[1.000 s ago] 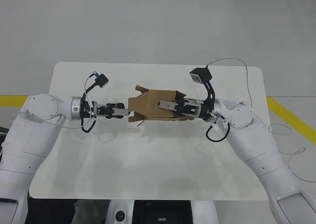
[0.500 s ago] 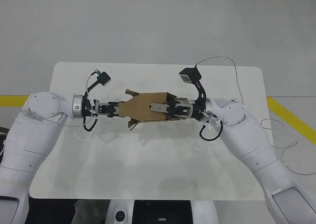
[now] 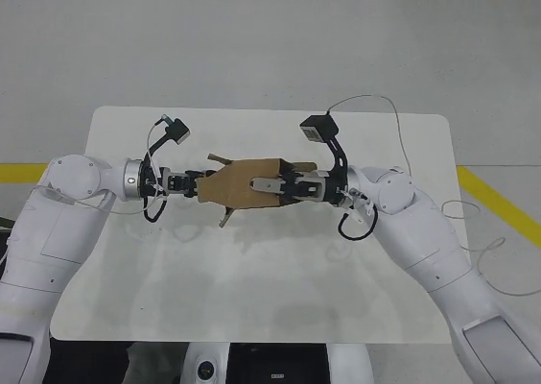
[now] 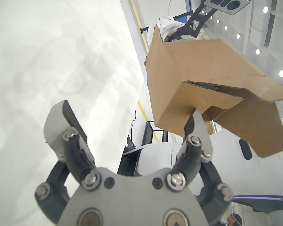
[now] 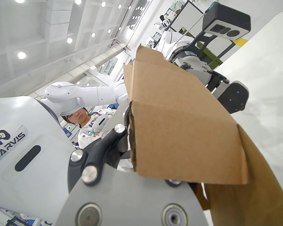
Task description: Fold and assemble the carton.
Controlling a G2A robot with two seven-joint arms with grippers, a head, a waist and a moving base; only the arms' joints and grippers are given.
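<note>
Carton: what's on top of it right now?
One finger of the right gripper lies flat on top of the carton. The other finger is covered by the cardboard, so its contact underneath can't be seen.

- The carton [image 3: 242, 182] has slid toward the robot's left side and turned a little. The end facing the left gripper [image 3: 195, 183] now tapers to a short, blunt edge rather than showing a broad edge.
- The right gripper [image 3: 261, 181], clamped on the carton, has travelled left with it, its arm stretched further across.
- The left gripper has stayed nearly in place.
</note>
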